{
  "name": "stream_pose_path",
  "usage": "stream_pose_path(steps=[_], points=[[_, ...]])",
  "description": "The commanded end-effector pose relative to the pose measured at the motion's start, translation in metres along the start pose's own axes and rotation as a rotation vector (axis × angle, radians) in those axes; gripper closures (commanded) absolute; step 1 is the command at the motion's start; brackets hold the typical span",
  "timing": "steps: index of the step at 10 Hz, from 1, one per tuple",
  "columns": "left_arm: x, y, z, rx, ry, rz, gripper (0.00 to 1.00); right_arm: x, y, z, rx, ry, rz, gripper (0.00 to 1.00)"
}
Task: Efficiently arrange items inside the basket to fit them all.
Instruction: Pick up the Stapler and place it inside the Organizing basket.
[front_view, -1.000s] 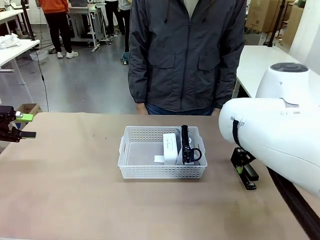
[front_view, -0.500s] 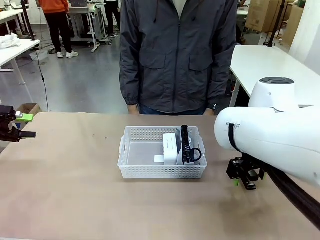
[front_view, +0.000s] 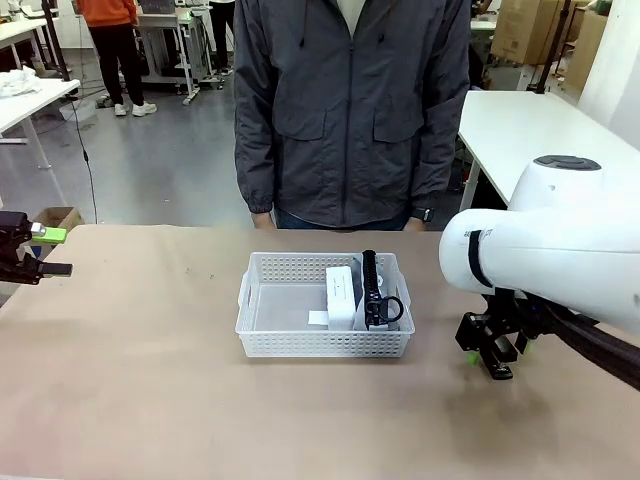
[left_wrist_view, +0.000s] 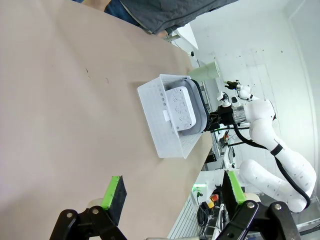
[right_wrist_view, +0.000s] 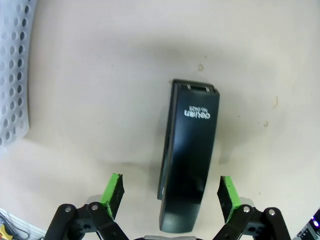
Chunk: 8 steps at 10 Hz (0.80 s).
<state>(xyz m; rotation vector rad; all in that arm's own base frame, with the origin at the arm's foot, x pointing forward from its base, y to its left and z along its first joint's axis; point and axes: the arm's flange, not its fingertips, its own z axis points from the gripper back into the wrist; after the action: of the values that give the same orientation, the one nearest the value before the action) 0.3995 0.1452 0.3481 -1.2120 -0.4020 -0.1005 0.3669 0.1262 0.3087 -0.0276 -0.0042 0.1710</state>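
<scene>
The white perforated basket (front_view: 320, 343) stands mid-table. A small white boxy device (front_view: 341, 296) and a grey pouch with a black strap (front_view: 378, 300) stand on edge in its right half. On the table right of the basket lies the black stapler (front_view: 499, 367). My right gripper (front_view: 497, 348) hovers over it, open. In the right wrist view the stapler (right_wrist_view: 192, 150) lies lengthwise between the two green pads, touching neither. My left gripper (front_view: 30, 255) is open at the table's far left edge. The left wrist view shows the basket (left_wrist_view: 155, 110) and a pale green cup (left_wrist_view: 205, 72) beyond it.
A person in a dark jacket (front_view: 350, 110) stands at the table's far side, arms hanging. The basket's wall (right_wrist_view: 12, 75) runs along the left edge of the right wrist view. Bare brown tabletop (front_view: 130, 370) spreads left of and in front of the basket.
My right arm has lowered the gripper over the stapler. The person has shifted slightly to the left. The left arm has not moved.
</scene>
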Motion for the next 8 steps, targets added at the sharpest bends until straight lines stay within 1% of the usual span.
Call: stream_pose_path(steps=[1,2,3,4,5,6,8], points=[[-0.0006,-0.0032,0.001,0.003,0.007,0.008,0.0,0.0098,-0.0015,-0.0085,0.042,-0.033,0.016,0.0],[-0.0006,-0.0032,0.001,0.003,0.007,0.008,0.0,0.011,-0.0019,-0.0094,0.022,-0.018,-0.01,0.59],[-0.0006,-0.0032,0.001,0.003,0.007,0.008,0.0,0.0107,-0.0017,-0.0092,0.03,-0.022,0.004,0.59],[-0.0006,-0.0032,0.001,0.003,0.007,0.008,0.0,0.0111,-0.0023,-0.0096,0.027,-0.021,0.005,1.0],[-0.0006,-0.0032,0.001,0.003,0.007,0.008,0.0,0.0116,-0.003,-0.0108,0.023,-0.016,0.003,0.64],[-0.0006,-0.0032,0.001,0.003,0.007,0.008,0.0,0.0118,-0.0033,-0.0119,0.013,-0.013,-0.001,1.0],[-0.0006,-0.0032,0.001,0.003,0.007,0.008,0.0,0.0119,-0.0033,-0.0129,0.011,-0.008,-0.006,1.0]])
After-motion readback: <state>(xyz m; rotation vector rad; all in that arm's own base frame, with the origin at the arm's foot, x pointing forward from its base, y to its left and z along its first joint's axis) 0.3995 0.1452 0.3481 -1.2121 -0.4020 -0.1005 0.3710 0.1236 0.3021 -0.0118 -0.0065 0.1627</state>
